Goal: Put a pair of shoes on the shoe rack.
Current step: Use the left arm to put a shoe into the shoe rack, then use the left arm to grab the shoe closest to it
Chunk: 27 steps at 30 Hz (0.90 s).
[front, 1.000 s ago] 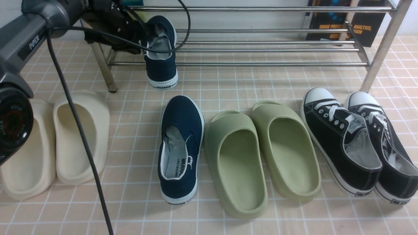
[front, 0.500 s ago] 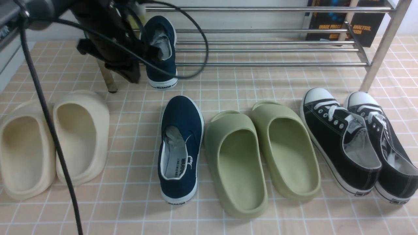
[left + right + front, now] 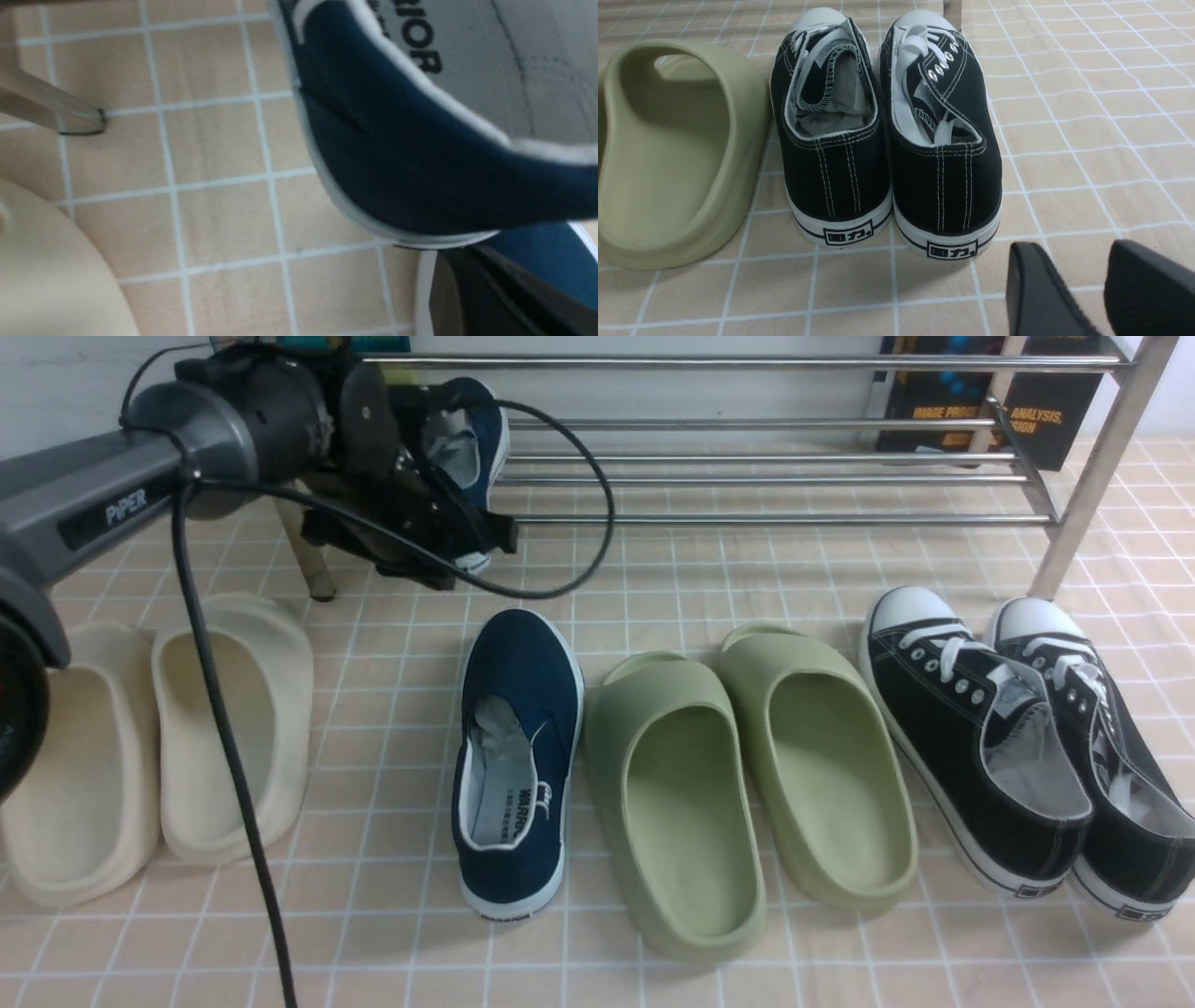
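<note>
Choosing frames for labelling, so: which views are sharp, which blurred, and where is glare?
Front view: sharp, evenly lit, with bright glare streaks along the shoe rack bars. Left wrist view: soft and smeared, the navy shoe seemingly too close to focus. Right wrist view: crisp, the black sneakers casting soft shadows behind their heels.

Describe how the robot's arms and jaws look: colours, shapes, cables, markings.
The left arm is a grey tube with white PIPER lettering on a black strip, ending in a round dark joint; a black cable loops off it. The right gripper has two black, rounded jaws.
</note>
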Motion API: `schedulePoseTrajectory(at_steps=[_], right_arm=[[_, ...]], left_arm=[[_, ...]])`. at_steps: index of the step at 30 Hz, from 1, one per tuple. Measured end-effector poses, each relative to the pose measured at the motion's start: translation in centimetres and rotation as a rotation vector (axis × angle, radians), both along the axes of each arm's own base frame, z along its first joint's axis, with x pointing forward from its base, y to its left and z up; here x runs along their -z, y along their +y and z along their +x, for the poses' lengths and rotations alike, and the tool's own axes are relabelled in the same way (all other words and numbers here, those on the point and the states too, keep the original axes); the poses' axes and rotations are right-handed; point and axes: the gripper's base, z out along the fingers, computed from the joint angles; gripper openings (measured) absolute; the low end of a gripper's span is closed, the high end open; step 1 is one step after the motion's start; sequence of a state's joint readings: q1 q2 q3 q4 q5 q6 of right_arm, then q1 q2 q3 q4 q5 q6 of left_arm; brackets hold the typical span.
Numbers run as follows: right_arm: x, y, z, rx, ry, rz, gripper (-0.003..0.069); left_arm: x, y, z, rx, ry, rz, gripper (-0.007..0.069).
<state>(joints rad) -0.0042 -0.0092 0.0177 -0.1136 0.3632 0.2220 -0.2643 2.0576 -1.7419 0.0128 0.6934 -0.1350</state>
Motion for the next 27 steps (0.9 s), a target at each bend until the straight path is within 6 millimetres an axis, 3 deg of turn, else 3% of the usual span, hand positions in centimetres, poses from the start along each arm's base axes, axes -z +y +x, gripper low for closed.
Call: schedulePoseTrajectory(at_steps=[4, 8, 12, 18, 21, 22, 24, 27], right_arm=[[0.0, 0.0, 0.0, 0.0, 0.0, 0.0, 0.024], [0.0, 0.0, 0.0, 0.0, 0.0, 0.0, 0.024], [0.0, 0.0, 0.0, 0.0, 0.0, 0.0, 0.024], [0.0, 0.0, 0.0, 0.0, 0.0, 0.0, 0.024], [0.0, 0.0, 0.0, 0.0, 0.0, 0.0, 0.024], [0.0, 0.0, 0.0, 0.0, 0.0, 0.0, 0.024], [0.0, 0.0, 0.0, 0.0, 0.0, 0.0, 0.024], [0.0, 0.0, 0.0, 0.0, 0.0, 0.0, 0.024]], left_arm=[[-0.7, 1.6, 2.1, -0.061, -0.042, -0.034, 0.0036], [0.1, 1.1, 3.0, -0.047, -0.031, -0.049, 0.0037], [0.1, 0.5, 3.1, -0.031, -0.032, -0.054, 0.004], [-2.4, 1.0, 2.1, -0.017, -0.044, -0.016, 0.0041], [-6.6, 1.8, -0.1, 0.01, -0.067, 0.052, 0.0044], [-7.1, 2.0, -0.4, 0.012, -0.068, 0.06, 0.0044], [-10.3, 2.9, -3.0, 0.017, -0.057, 0.106, 0.0049], [-11.7, 3.7, -6.3, 0.015, -0.005, 0.13, 0.0054]])
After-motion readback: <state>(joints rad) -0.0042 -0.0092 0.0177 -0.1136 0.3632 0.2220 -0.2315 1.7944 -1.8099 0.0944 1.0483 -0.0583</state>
